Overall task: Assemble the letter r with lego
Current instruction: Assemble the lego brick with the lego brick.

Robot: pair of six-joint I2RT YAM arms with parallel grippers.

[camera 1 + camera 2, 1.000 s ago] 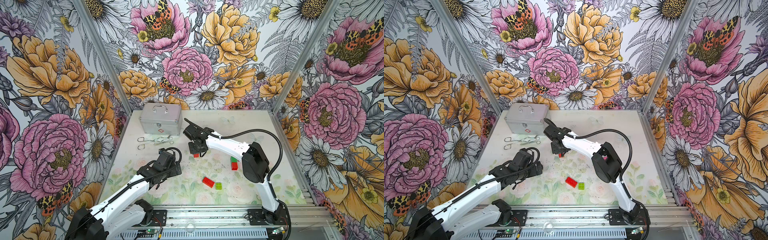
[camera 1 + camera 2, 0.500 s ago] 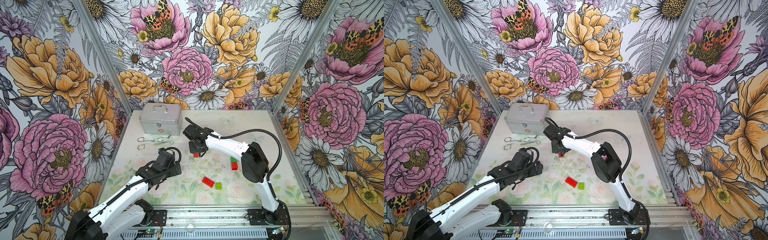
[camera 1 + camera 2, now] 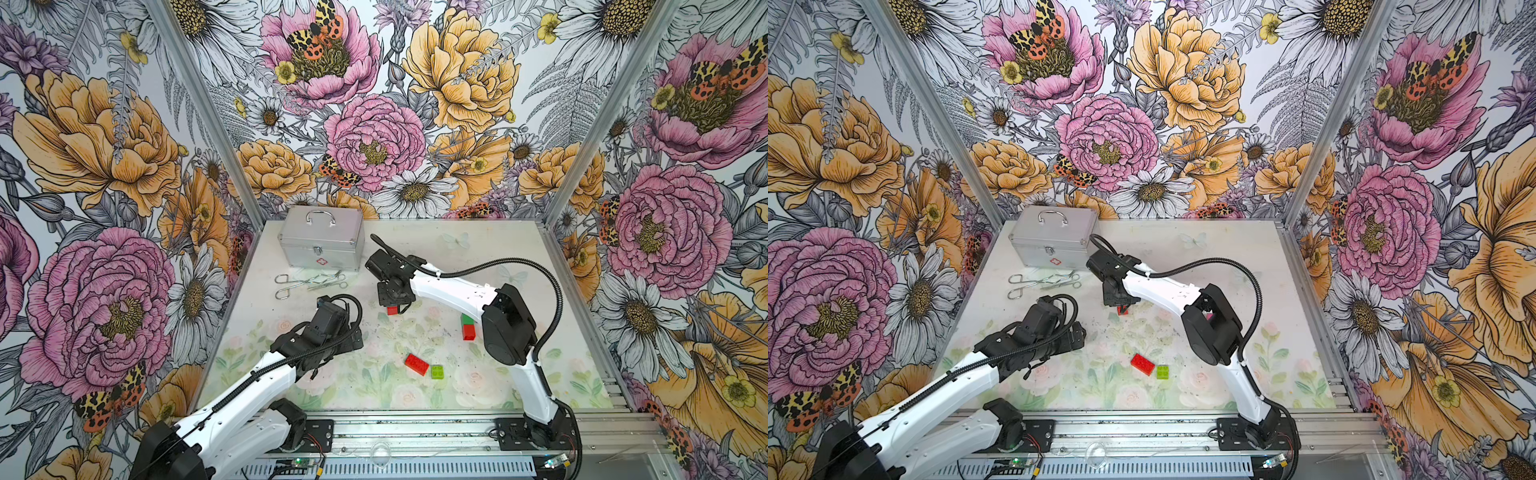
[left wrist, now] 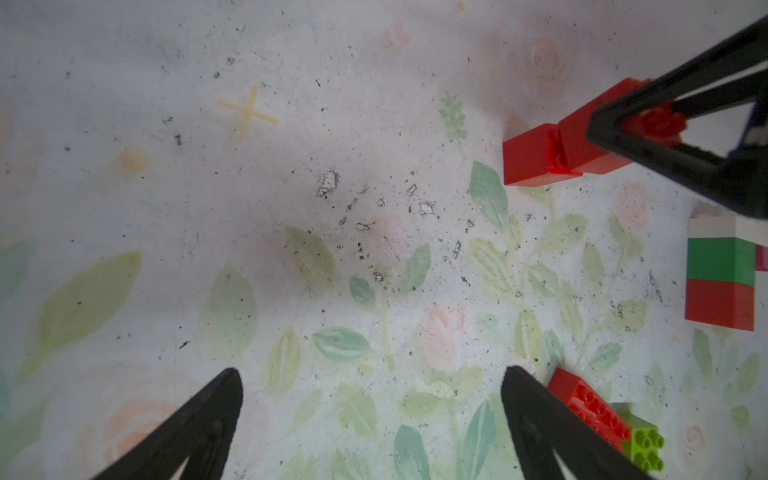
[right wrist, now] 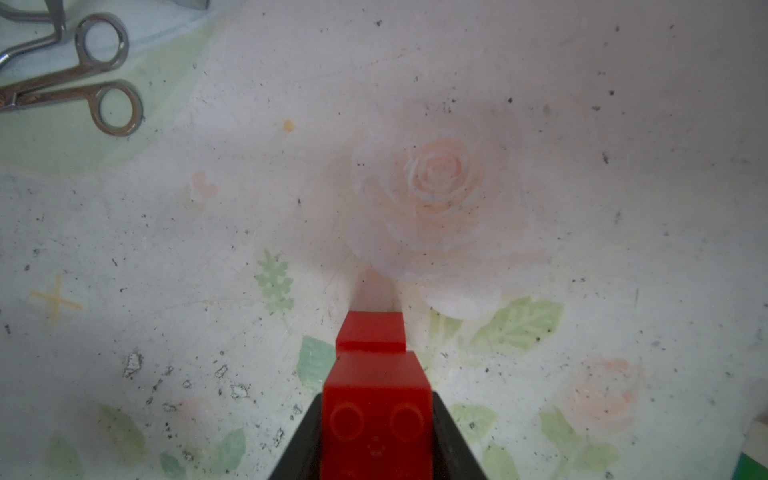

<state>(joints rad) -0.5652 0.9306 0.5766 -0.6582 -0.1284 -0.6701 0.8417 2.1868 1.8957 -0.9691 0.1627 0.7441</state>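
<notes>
Right gripper (image 5: 376, 440) clamped on red brick (image 5: 376, 399), mid-frame in both top views. Left gripper (image 4: 372, 374) spread wide, empty. Brick looks light, stiff, slick; best pinched on flat sides.

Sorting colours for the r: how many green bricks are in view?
2. A dark green brick lies by the right arm, joined to a red brick; a lime brick lies beside a loose red brick. The arm may hide more.
</notes>
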